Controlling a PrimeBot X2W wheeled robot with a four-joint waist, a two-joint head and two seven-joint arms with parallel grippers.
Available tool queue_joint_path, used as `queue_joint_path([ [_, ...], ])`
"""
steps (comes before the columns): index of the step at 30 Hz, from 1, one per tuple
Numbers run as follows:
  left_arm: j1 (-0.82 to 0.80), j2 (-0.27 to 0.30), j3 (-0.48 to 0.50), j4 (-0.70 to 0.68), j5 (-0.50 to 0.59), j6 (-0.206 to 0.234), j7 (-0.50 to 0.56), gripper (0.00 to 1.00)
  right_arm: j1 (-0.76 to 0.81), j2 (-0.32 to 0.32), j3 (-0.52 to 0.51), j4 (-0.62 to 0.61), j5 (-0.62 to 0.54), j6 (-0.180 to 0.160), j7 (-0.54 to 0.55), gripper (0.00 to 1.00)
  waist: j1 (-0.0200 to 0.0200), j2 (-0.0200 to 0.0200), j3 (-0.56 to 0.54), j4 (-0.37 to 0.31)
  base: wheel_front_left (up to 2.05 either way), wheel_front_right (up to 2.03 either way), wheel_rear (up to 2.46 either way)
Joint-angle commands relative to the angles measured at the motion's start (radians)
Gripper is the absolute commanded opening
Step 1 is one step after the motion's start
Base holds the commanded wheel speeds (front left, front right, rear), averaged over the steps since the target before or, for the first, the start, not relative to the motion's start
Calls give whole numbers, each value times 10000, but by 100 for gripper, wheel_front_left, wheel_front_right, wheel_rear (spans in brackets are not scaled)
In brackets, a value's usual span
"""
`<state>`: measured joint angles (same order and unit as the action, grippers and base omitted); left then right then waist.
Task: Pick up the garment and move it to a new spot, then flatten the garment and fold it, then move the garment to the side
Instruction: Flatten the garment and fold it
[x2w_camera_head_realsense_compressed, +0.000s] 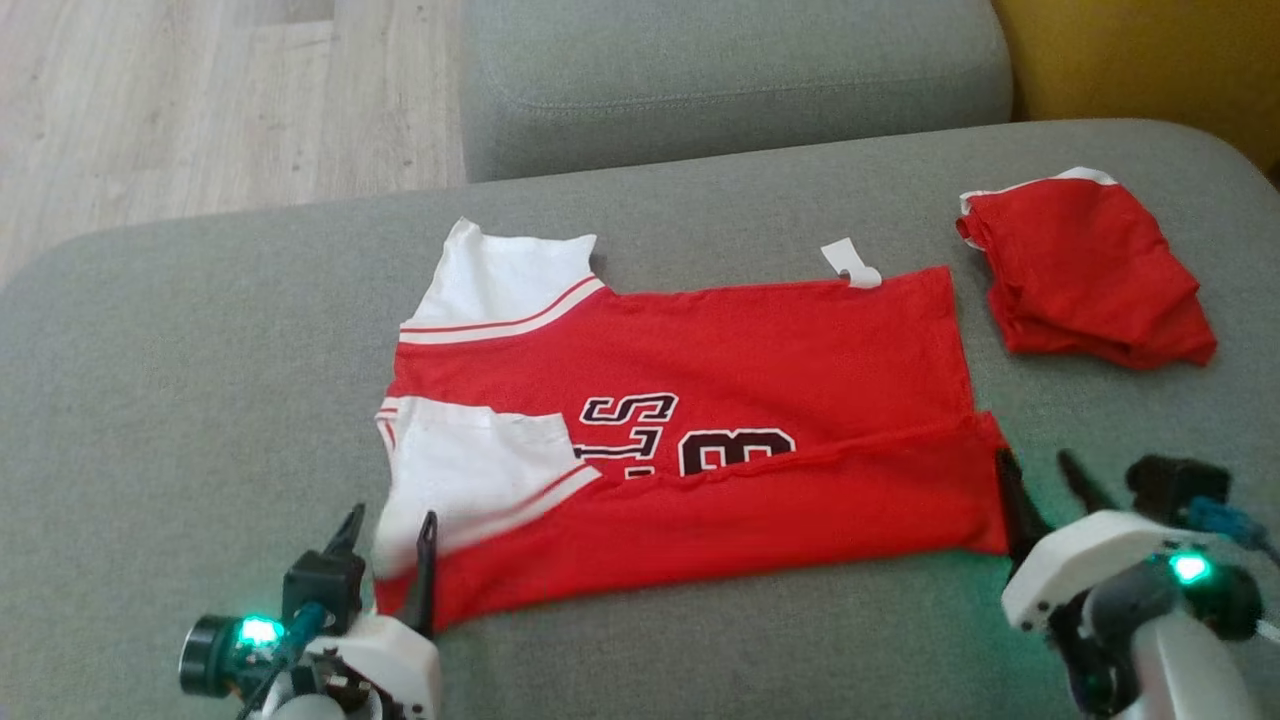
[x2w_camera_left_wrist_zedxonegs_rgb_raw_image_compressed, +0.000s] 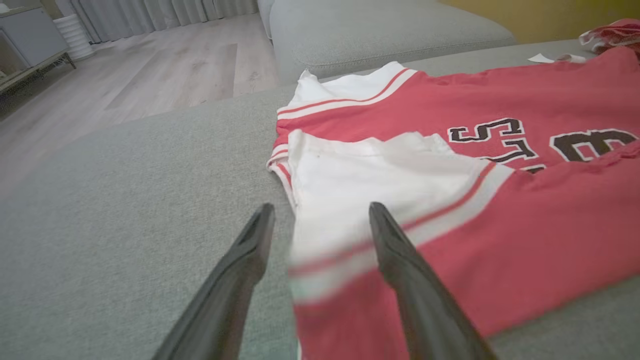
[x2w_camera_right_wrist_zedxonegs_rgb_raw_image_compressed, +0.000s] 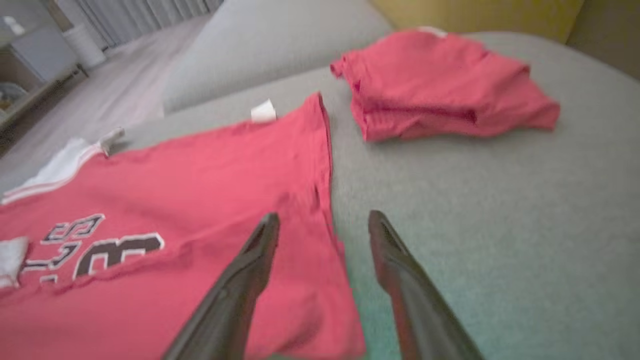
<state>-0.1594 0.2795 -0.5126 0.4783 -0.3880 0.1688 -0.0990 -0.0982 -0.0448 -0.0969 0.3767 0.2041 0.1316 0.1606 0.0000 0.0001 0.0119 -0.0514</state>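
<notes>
Gaping at lower left, our left claw (x2w_camera_head_realsense_compressed: 392, 516) straddles the white sleeve (x2w_camera_head_realsense_compressed: 470, 470) of the red jersey (x2w_camera_head_realsense_compressed: 760, 340); our right claw (x2w_camera_head_realsense_compressed: 1034, 458), lower right, stands spread at its hem corner. We see the jersey mid-frame on the grey sofa (x2w_camera_head_realsense_compressed: 200, 380), near edge folded over, another folded red garment (x2w_camera_head_realsense_compressed: 1090, 270) at upper right.

Folded red cloth (x2w_camera_head_realsense_compressed: 1085, 270), perhaps shorts, on grey couch (x2w_camera_head_realsense_compressed: 200, 400); wooden floor (x2w_camera_head_realsense_compressed: 200, 100) beyond.
</notes>
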Motion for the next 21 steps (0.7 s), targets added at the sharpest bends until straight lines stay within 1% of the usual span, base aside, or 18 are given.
queue_joint_path([
  [1, -575, 270, 449, -349, -46, 120, -183, 100, -332, -58, 207, -525, 87, -9, -294, 100, 0, -1, 63, -23, 0, 0, 0],
  [4, -737, 223, 674, -613, -73, 293, -727, 100, -363, -57, 337, -1001, 382, -9, -1147, 100, 0, -1, 180, -69, 0, 0, 0],
  [6, -864, 192, 854, -867, -120, 312, -1114, 100, -377, -57, 505, -1203, 538, -9, -1719, 100, 0, -1, 270, -114, 0, 0, 0],
  [7, -1034, 192, 1050, -1232, -115, 272, -1402, 100, -417, -56, 618, -1334, 682, -9, -2280, 100, 0, -1, 408, -178, 0, 0, 0],
  [11, -1494, 367, 1430, -2045, 47, -21, -1600, 100, -695, -56, 867, -1418, 891, -9, -3147, 100, 0, -1, 840, -398, 0, 0, 0],
  [14, -2068, 830, 1569, -2314, 253, -452, -1616, 100, -1089, -56, 1101, -1404, 969, -9, -3447, 100, 0, -1, 1316, -640, 0, 0, 0],
  [16, -2726, 1196, 1587, -2301, 330, -819, -1512, 100, -1389, -56, 1179, -1415, 978, -9, -3580, 100, 0, -1, 1667, -794, 0, 0, 0],
  [18, -3586, 1616, 1434, -2119, 457, -1340, -980, 100, -1691, -55, 1245, -1432, 1031, -9, -3678, 100, 0, -1, 2034, -965, 0, 0, 0],
  [21, -5008, 2182, 1130, -1413, 529, -2232, 308, 100, -2133, -55, 1419, -1459, 1176, -9, -3816, 100, 0, -1, 2576, -1274, 0, 0, 0],
])
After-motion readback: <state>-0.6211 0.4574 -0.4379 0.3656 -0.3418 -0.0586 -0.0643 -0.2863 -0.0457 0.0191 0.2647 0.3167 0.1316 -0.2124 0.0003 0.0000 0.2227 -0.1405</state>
